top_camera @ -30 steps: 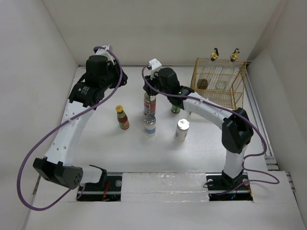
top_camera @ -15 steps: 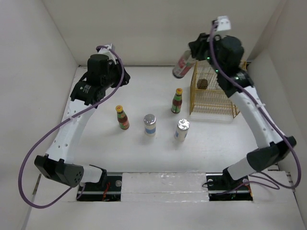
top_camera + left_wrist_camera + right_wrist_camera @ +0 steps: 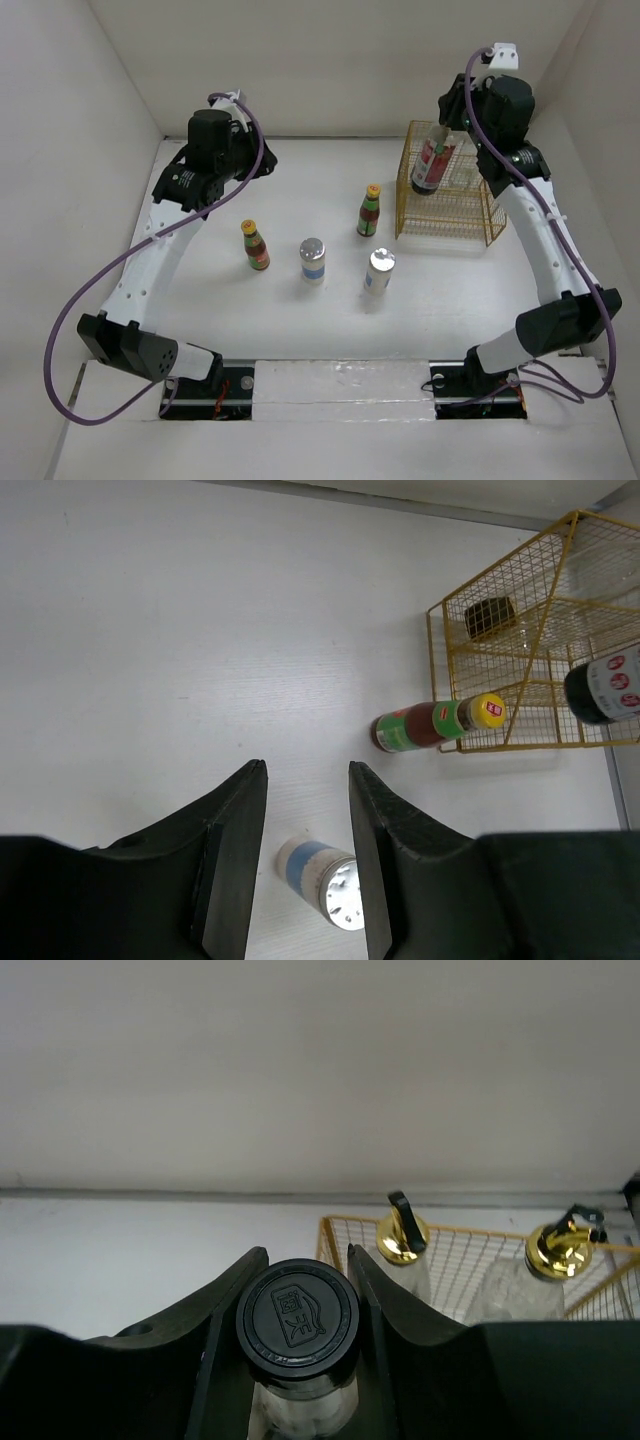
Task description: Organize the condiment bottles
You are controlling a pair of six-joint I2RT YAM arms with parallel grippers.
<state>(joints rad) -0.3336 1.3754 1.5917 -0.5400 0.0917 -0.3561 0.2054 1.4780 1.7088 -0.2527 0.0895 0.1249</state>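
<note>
My right gripper (image 3: 447,124) is shut on the cap of the black-capped, red-labelled bottle (image 3: 432,165) and holds it tilted, its lower end in the left part of the yellow wire basket (image 3: 470,215). The cap (image 3: 298,1317) sits between my right fingers (image 3: 235,1290). Two clear bottles with gold spouts (image 3: 403,1237) (image 3: 558,1250) stand at the basket's back. On the table stand a yellow-capped red sauce bottle (image 3: 256,246), a yellow-capped green one (image 3: 370,211) and two silver-capped bottles (image 3: 313,260) (image 3: 379,271). My left gripper (image 3: 262,166) is open and empty, high at the back left.
A small dark object (image 3: 490,618) lies on the basket floor. White walls close the table at the back and both sides. The basket (image 3: 520,650) stands at the back right, close to the green bottle (image 3: 430,725).
My right arm has lifted the black-capped bottle from the table's middle and swung it right, over to the basket. The left arm has barely moved.
</note>
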